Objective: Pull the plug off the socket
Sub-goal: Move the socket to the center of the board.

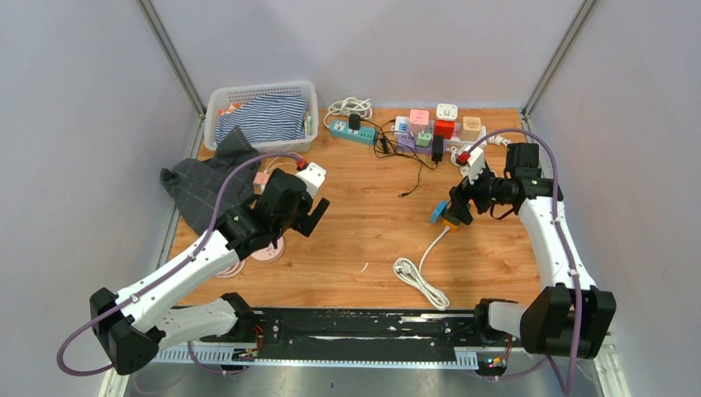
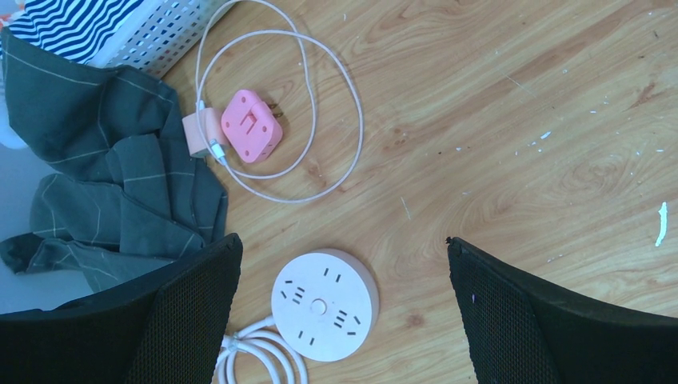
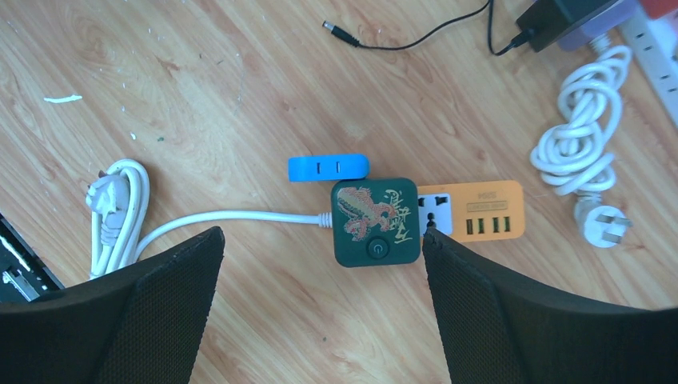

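Note:
A dark green cube socket (image 3: 376, 222) with a dragon print sits plugged on top of an orange power strip. A blue plug (image 3: 329, 168) sits against its far side and the orange USB strip runs under it, sticking out to the right. The strip's white cable (image 3: 224, 218) runs left. My right gripper (image 3: 321, 232) is open above the table just short of the cube, its right finger near the orange strip. In the top view the blue plug (image 1: 438, 212) shows under the right gripper (image 1: 457, 203). My left gripper (image 2: 340, 238) is open over a round pale pink socket (image 2: 324, 304) with nothing plugged in.
A pink cube adapter (image 2: 252, 126) with a looped white cable lies near a grey cloth (image 1: 202, 186). A white basket (image 1: 216, 103) of striped fabric stands at the back left. Power strips and cube adapters (image 1: 430, 132) line the back. A coiled white cord (image 1: 420, 281) lies near the front.

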`<state>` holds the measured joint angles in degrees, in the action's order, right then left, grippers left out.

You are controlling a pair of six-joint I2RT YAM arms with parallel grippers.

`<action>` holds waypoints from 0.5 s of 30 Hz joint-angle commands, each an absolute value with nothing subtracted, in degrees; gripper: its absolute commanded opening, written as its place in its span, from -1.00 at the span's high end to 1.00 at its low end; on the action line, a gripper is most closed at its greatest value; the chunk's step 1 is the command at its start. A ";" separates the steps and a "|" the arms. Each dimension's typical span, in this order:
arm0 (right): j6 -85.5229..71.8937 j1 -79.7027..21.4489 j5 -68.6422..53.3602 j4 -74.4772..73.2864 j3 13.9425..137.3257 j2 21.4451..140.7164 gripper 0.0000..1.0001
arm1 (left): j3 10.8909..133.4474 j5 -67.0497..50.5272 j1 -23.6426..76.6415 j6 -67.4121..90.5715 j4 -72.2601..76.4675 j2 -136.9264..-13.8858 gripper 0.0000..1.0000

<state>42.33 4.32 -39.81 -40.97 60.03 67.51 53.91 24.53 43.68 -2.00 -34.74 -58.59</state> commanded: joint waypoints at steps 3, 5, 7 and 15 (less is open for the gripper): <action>44.47 5.10 -36.32 -39.55 57.98 70.62 -0.88 | 54.27 25.21 43.68 -2.98 -34.20 -57.60 -1.00; 44.83 5.10 -35.44 -39.41 58.06 72.25 -0.87 | 54.23 25.39 43.68 -2.94 -34.19 -57.43 -1.00; 45.73 5.10 -33.93 -39.07 57.71 73.55 -0.86 | 54.15 25.40 43.68 -2.98 -34.19 -57.18 -1.00; 46.61 4.85 -28.87 -35.26 56.33 77.17 -0.80 | 54.14 25.36 43.68 -2.99 -34.06 -56.51 -1.00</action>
<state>45.06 4.32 -32.16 -37.28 57.47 76.25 53.91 24.71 43.68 -2.02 -34.74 -57.49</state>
